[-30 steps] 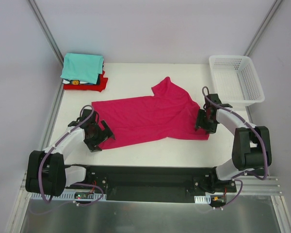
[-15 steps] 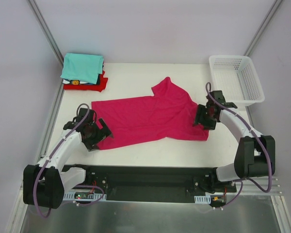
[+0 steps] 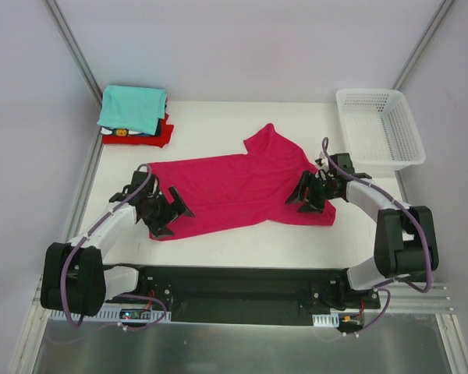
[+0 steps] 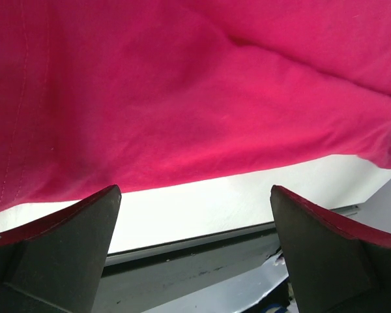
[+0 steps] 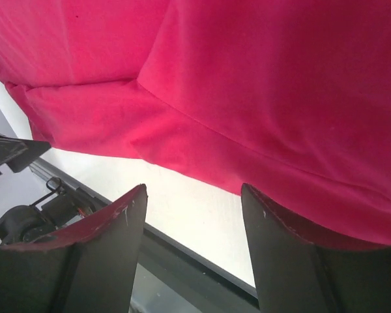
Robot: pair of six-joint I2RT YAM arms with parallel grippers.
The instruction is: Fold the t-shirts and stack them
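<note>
A large magenta-pink t-shirt (image 3: 234, 187) lies spread across the middle of the white table (image 3: 218, 125), one sleeve pointing toward the back. My left gripper (image 3: 179, 215) hovers open over its near-left corner. In the left wrist view the gripper (image 4: 195, 195) has only bare table between its wide fingers, and the shirt (image 4: 182, 98) fills the upper part. My right gripper (image 3: 299, 193) is open at the shirt's right end. In the right wrist view the gripper (image 5: 194, 192) frames the hem of the shirt (image 5: 247, 78) with nothing clamped. Folded t-shirts are stacked back left, teal (image 3: 132, 107) over red (image 3: 162, 134).
A white mesh basket (image 3: 366, 92) stands at the back right corner, close behind the right arm. The table's black front rail (image 3: 242, 276) runs along the near edge by the arm bases. Grey walls and metal posts enclose the table.
Both grippers have turned and shifted inward over the shirt's ends, the left one to the right and the right one to the left. The shirt has not moved.
</note>
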